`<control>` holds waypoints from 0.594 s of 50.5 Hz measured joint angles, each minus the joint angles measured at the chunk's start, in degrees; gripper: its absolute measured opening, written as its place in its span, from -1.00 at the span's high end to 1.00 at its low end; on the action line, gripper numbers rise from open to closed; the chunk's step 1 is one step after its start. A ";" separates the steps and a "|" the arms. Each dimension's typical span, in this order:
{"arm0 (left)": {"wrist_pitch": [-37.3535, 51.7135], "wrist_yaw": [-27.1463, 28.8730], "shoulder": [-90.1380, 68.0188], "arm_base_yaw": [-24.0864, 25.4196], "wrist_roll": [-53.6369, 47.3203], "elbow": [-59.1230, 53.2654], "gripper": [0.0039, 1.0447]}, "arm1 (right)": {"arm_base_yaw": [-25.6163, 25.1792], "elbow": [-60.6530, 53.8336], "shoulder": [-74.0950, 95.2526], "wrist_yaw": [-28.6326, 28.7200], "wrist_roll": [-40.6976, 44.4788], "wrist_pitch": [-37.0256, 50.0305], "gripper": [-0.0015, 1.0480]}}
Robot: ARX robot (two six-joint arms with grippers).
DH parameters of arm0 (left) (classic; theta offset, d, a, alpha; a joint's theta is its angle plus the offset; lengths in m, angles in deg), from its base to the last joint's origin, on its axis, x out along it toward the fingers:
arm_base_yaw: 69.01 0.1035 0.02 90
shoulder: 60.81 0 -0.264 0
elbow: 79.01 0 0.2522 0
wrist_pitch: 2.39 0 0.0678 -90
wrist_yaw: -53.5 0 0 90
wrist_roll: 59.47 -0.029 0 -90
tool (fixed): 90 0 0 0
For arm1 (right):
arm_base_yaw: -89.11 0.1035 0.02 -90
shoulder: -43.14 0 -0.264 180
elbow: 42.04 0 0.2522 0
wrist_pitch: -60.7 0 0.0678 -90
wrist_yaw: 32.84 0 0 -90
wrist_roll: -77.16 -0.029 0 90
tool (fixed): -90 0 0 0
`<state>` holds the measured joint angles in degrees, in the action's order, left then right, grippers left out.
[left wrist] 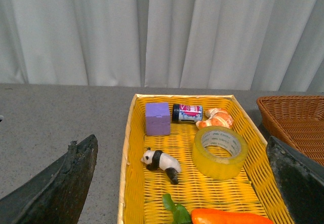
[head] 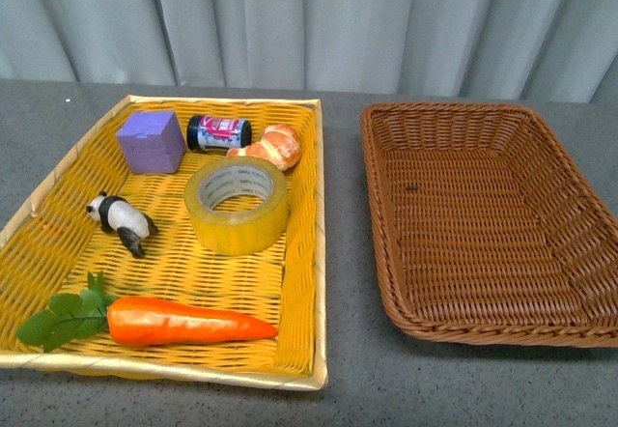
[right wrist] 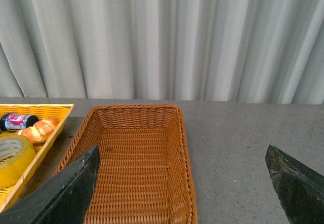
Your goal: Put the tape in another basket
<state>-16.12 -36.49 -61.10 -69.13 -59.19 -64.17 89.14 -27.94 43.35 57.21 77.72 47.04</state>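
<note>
The tape (head: 238,204), a wide yellowish roll with a white printed core, lies flat in the middle of the yellow woven tray (head: 298,282). It also shows in the left wrist view (left wrist: 219,152) and at the edge of the right wrist view (right wrist: 12,159). The brown wicker basket (head: 381,243) stands empty to the right of the tray, also seen in the right wrist view (right wrist: 186,148). My left gripper (left wrist: 185,193) is open, held back short of the tray's near end. My right gripper (right wrist: 185,188) is open, held back short of the basket. Neither arm shows in the front view.
In the yellow tray lie a purple cube (head: 151,141), a small dark jar (head: 219,132) on its side, a bread roll (head: 273,146), a toy panda (head: 122,220) and a toy carrot (head: 183,324) with green leaves. Grey tabletop (head: 348,388) surrounds both; curtains hang behind.
</note>
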 joint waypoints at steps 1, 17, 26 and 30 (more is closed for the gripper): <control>0.00 0.00 0.00 0.00 0.02 0.00 -0.88 | 0.00 0.00 0.00 0.00 0.00 0.00 -0.82; 0.00 0.00 0.00 0.00 0.02 0.00 -0.88 | 0.00 0.00 0.00 0.00 0.00 0.00 -0.82; 0.00 0.00 0.00 0.00 0.02 0.00 -0.88 | 0.00 0.00 0.00 0.00 0.00 0.00 -0.82; 0.00 0.00 0.00 0.00 0.00 0.00 -0.88 | 0.00 0.00 0.00 0.00 0.00 0.00 -0.82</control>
<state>-16.12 -36.49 -61.10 -69.13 -59.19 -64.17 89.14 -27.94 43.35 57.21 77.72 47.04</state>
